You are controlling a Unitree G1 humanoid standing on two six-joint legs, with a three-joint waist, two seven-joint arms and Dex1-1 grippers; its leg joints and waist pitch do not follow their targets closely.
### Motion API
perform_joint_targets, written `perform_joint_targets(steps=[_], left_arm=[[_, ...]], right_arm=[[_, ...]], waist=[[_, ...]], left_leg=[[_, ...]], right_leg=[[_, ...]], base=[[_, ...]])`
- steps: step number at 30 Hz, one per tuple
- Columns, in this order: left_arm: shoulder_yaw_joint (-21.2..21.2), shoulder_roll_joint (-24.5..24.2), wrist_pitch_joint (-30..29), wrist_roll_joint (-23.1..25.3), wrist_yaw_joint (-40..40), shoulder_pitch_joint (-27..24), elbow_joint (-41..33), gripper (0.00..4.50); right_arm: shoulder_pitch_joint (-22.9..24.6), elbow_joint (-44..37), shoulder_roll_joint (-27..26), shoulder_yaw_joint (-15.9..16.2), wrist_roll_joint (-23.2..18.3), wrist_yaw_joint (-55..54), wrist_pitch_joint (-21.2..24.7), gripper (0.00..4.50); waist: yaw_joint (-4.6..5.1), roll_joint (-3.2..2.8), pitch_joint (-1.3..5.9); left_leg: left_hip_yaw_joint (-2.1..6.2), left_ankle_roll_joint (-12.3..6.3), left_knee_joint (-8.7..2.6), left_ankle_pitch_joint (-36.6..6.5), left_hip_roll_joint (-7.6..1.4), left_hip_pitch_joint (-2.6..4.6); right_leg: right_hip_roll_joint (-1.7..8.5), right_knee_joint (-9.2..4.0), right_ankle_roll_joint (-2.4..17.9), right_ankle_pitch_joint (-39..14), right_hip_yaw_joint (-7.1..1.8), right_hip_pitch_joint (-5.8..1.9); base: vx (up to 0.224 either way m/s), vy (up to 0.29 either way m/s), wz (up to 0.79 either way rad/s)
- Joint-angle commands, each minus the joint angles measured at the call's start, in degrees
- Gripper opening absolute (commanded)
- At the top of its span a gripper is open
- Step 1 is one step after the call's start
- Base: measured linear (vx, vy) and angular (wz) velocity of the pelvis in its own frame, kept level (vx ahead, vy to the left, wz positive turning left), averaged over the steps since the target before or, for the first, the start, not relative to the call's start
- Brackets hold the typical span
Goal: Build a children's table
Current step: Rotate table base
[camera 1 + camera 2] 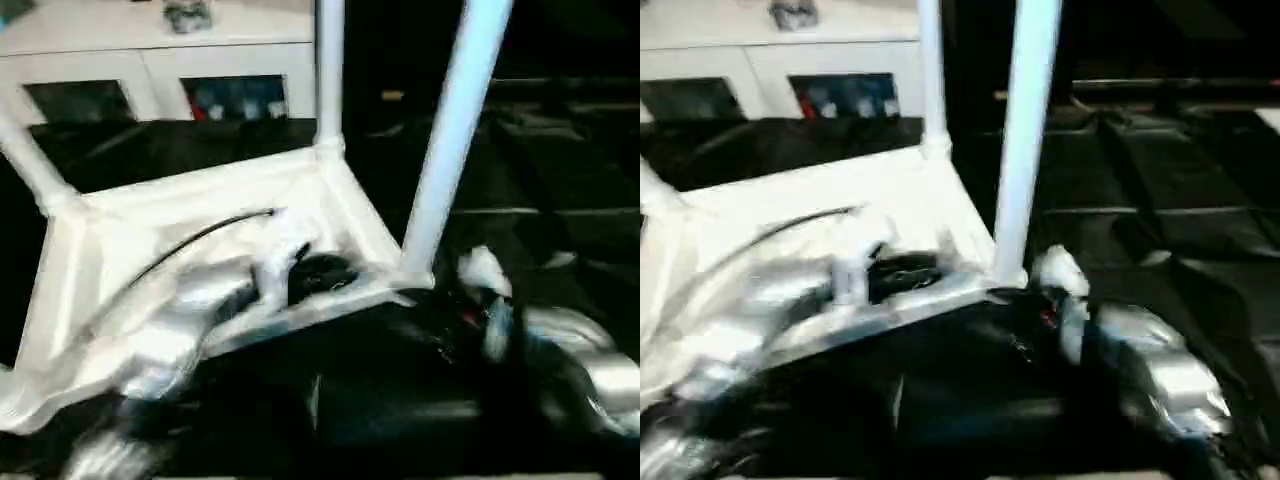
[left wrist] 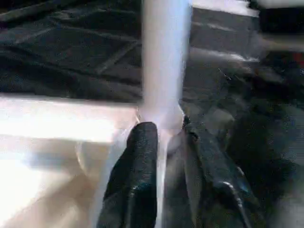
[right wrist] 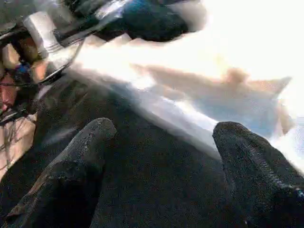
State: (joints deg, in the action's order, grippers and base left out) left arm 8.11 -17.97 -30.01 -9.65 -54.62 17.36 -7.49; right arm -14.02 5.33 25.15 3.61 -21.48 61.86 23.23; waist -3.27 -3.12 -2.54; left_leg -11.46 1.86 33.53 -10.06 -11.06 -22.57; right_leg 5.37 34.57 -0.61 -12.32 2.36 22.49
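The children's table lies upside down on a black floor covering, its white tabletop (image 1: pixel 100 240) showing the underside. Four white legs stand up from its corner sockets: one at the near right (image 1: pixel 455 130), one at the back (image 1: pixel 330 70), one at the far left (image 1: pixel 30 165) and one at the near left. My left gripper (image 2: pixel 166 130) reaches over the tabletop's near rim towards the base of the near right leg (image 2: pixel 164 61). Its fingers (image 2: pixel 137 156) stand a little apart and open. My right gripper (image 3: pixel 166 128) is wide open low over the black covering, just outside that corner, holding nothing.
A white cabinet with glass doors (image 1: pixel 150 60) stands behind the tabletop. Black covering (image 1: pixel 560 150) spreads over the floor to the right. A thin black cable (image 1: pixel 200 235) arcs over the tabletop above my left forearm (image 1: pixel 180 320).
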Motion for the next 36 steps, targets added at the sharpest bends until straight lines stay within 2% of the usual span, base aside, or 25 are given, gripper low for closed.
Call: perform_joint_targets(steps=[1,2,3,4,5,6,7,8,9,10,11,12,13,14,15,17,18,24,26,27,31,32,33,34,36], left_arm=[[-1.5,-1.4,-2.7,-1.0,0.0,-4.3,-5.4,1.39],[-2.5,-1.9,-3.4,-1.3,1.3,-7.9,-9.0,1.48],[-3.1,-1.8,-2.9,-1.0,2.5,-10.0,-10.5,1.48],[-4.1,-1.2,-1.1,0.3,4.8,-12.8,-11.8,1.56],[-5.4,0.2,1.2,2.0,7.7,-16.0,-12.6,1.56],[-5.9,1.1,2.4,2.7,9.1,-17.3,-12.8,1.76],[-6.0,1.2,2.2,2.7,9.6,-17.7,-13.3,1.81],[-6.1,1.3,2.0,2.8,10.1,-18.1,-13.7,1.84],[-6.2,1.4,2.0,2.8,10.7,-18.6,-14.2,1.84],[-6.5,1.8,1.6,3.4,13.1,-20.4,-15.5,2.04],[-7.0,2.3,1.7,3.7,14.8,-22.0,-16.3,2.15],[-7.8,2.7,1.5,3.1,16.0,-24.7,-18.4,2.21],[-7.8,2.6,1.6,2.8,15.6,-25.3,-18.9,2.21],[-7.8,2.5,1.6,2.4,15.3,-25.9,-19.4,2.27],[-7.7,2.0,1.3,1.2,14.5,-27.5,-21.0,2.49],[-7.2,0.8,1.1,-0.2,12.8,-30.3,-23.3,2.59],[-7.3,-0.1,1.0,-1.6,11.0,-32.1,-24.5,2.64],[-11.1,-4.9,-0.8,-7.3,5.7,-37.5,-28.2,3.17],[-13.6,-6.3,-0.6,-8.3,4.7,-39.3,-28.8,3.27],[-16.7,-7.4,0.2,-9.7,4.0,-41.1,-29.0,3.37],[-20.9,-9.1,1.4,-11.8,2.2,-44.1,-29.2,3.72],[-22.7,-10.1,1.0,-13.2,1.0,-45.7,-29.5,3.72],[-27.0,-12.1,-0.1,-15.5,-1.8,-48.9,-29.8,3.97],[-29.9,-13.4,-0.8,-16.9,-3.5,-50.7,-29.9,3.97],[-33.0,-14.7,-1.5,-18.1,-5.3,-52.3,-29.6,4.06]], right_arm=[[-2.7,4.3,-1.6,0.1,2.5,-3.4,-2.7,3.7],[-4.4,7.2,-2.8,0.1,3.5,-5.8,-4.0,3.7],[-5.5,9.0,-3.6,0.1,4.2,-7.1,-4.7,3.7],[-7.2,11.8,-4.8,0.1,4.9,-9.2,-5.4,3.7],[-9.7,15.6,-6.7,-0.2,6.5,-13.7,-5.8,3.7],[-11.0,17.6,-7.7,-0.4,7.5,-16.6,-6.4,3.7],[-11.3,18.2,-8.0,-0.4,7.8,-17.5,-6.6,3.7],[-11.7,18.8,-8.3,-0.5,8.1,-18.4,-6.8,3.7],[-12.1,19.4,-8.6,-0.6,8.3,-19.2,-7.1,3.7],[-14.0,23.1,-9.9,-0.7,9.4,-22.6,-8.3,3.7],[-15.6,26.2,-10.9,-0.7,10.3,-25.1,-9.7,3.7],[-18.6,31.8,-12.5,-0.9,11.5,-28.6,-11.3,3.7],[-19.2,32.9,-12.7,-1.0,11.7,-29.3,-11.7,3.7],[-19.8,33.9,-12.9,-1.0,11.9,-30.0,-12.0,3.7],[-21.6,37.1,-13.6,-1.4,12.4,-31.6,-13.3,3.7],[-24.8,42.7,-14.6,-2.0,13.4,-35.2,-15.8,3.7],[-26.4,45.2,-15.0,-2.2,13.8,-36.6,-16.9,3.7],[-31.5,53.0,-15.4,-3.2,14.9,-41.6,-21.0,3.7],[-32.7,55.1,-15.2,-3.6,15.0,-42.6,-22.2,3.7],[-33.5,56.8,-14.9,-3.9,15.2,-43.1,-23.4,3.7],[-34.4,58.8,-14.7,-4.4,15.3,-43.3,-24.8,3.7],[-34.6,59.5,-14.6,-4.6,15.3,-43.3,-25.3,3.7],[-34.6,60.2,-14.5,-4.7,15.4,-43.4,-25.9,3.7],[-34.7,60.7,-14.4,-4.8,15.5,-43.4,-26.3,3.7],[-34.8,61.2,-14.4,-4.9,15.6,-43.4,-26.7,3.7]], waist=[[-0.6,1.62,3.39],[-0.65,1.67,3.27],[-0.62,2.23,3.17],[-0.6,2.46,2.9],[-0.6,2.46,2.9],[-0.53,3.18,2.81],[-0.73,2.89,2.75],[-1.31,2.97,2.78],[-1.5,3.02,2.73],[-1.72,3.64,2.67],[-1.78,4.69,2.62],[-1.8,4.14,2.79],[-1.72,4.03,2.79],[-1.75,4.12,2.7],[-1.89,4.6,2.91],[-1.72,4.47,2.87],[-1.95,4.62,2.98],[-1.91,4.78,2.8],[-1.88,4.81,2.76],[-1.87,4.8,2.78],[-1.72,4.72,2.61],[-1.74,4.73,2.54],[-1.79,4.82,2.56],[-1.64,4.76,2.57],[-1.4,4.89,2.46]], left_leg=[[1.23,-5.95,-3.67,-6.1,-2.29,0.95],[1.12,-4.25,-3.82,-7.8,-2.41,1.27],[0.95,-3.77,-3.93,-8.2,-2.55,1.36],[0.92,-2.69,-4.14,-9.0,-2.45,1.35],[0.92,-2.69,-4.14,-9.0,-2.45,1.35],[0.9,-2.09,-4.13,-9.7,-2.51,1.28],[0.91,-0.97,-4.34,-10.9,-2.49,1.54],[0.56,-0.04,-4.15,-12.9,-2.61,2.55],[0.55,0.23,-4.19,-13.1,-2.55,2.48],[0.56,0.44,-4.28,-12.9,-2.59,2.23],[0.82,0.41,-4.52,-11.9,-2.55,1.54],[0.8,0.82,-4.34,-11.5,-2.49,1.64],[0.83,1.04,-4.36,-11.6,-2.51,1.63],[0.81,1.19,-4.43,-11.6,-2.41,1.58],[0.73,1.43,-4.22,-11.6,-2.38,1.81],[0.84,1.6,-4.31,-11.5,-2.3,1.5],[0.68,1.72,-4.14,-11.7,-2.32,1.92],[0.57,2.0,-4.08,-11.5,-2.06,1.65],[0.53,2.08,-4.03,-12.1,-2.08,1.77],[0.56,2.28,-4.03,-12.7,-2.05,1.73],[0.61,2.78,-4.21,-15.7,-2.09,1.84],[0.6,2.92,-4.28,-16.2,-2.17,1.99],[0.58,3.09,-4.16,-16.8,-2.05,1.95],[0.67,3.12,-4.28,-16.8,-1.99,1.7],[0.6,3.21,-4.36,-18.0,-2.07,1.96]], right_leg=[[2.81,-3.29,13.8,-7.1,-1.23,-2.0],[2.68,-3.47,13.8,-8.4,-1.37,-1.7],[2.53,-3.65,13.7,-8.2,-1.47,-1.51],[2.23,-3.72,13.3,-7.6,-1.52,-1.43],[2.23,-3.72,13.3,-7.6,-1.52,-1.43],[2.37,-3.68,13.5,-7.5,-1.59,-1.36],[2.25,-3.8,12.7,-9.0,-1.64,-1.28],[2.12,-4.01,12.1,-9.8,-1.91,-0.55],[2.05,-4.03,11.7,-9.6,-1.99,-0.65],[2.03,-3.96,11.3,-9.2,-1.99,-0.86],[2.34,-3.54,11.0,-8.8,-1.9,-1.38],[2.43,-3.45,10.7,-8.8,-1.92,-1.18],[2.44,-3.44,10.9,-8.5,-1.92,-1.1],[2.34,-3.6,10.6,-8.6,-1.89,-1.12],[2.12,-3.18,10.1,-7.0,-1.89,-1.11],[2.19,-3.05,10.4,-6.5,-1.81,-1.12],[2.07,-2.97,10.3,-6.0,-1.78,-0.93],[1.55,-2.5,9.5,-3.2,-1.79,-1.17],[1.64,-2.5,9.4,-3.7,-1.84,-1.02],[1.63,-2.48,9.5,-4.2,-1.8,-1.06],[1.48,-2.81,8.7,-7.5,-1.87,-0.82],[1.38,-2.89,8.4,-7.6,-1.88,-0.7],[1.51,-2.74,8.7,-7.9,-1.98,-0.6],[1.55,-2.69,8.8,-8.0,-1.95,-0.77],[1.18,-2.88,8.5,-9.1,-1.86,-0.5]], base=[[0.0,0.0,0.0],[0.0,0.0,0.0],[0.0,0.0,0.0],[0.0,0.0,0.0],[0.0,0.0,0.0],[0.0,0.0,0.0],[0.0,0.0,0.0],[0.0,0.0,0.0],[0.0,0.0,0.0],[0.0,0.0,0.0],[0.0,0.0,0.0],[0.0,0.0,0.0],[0.0,0.0,0.0],[0.0,0.0,0.0],[0.0,0.0,0.0],[0.0,0.0,0.0],[0.0,0.0,0.0],[0.0,0.0,0.0],[0.0,0.0,0.0],[0.0,0.0,0.0],[0.0,0.0,0.0],[0.0,0.0,0.0],[0.0,0.0,0.0],[0.0,0.0,0.0],[0.0,0.0,0.0]])
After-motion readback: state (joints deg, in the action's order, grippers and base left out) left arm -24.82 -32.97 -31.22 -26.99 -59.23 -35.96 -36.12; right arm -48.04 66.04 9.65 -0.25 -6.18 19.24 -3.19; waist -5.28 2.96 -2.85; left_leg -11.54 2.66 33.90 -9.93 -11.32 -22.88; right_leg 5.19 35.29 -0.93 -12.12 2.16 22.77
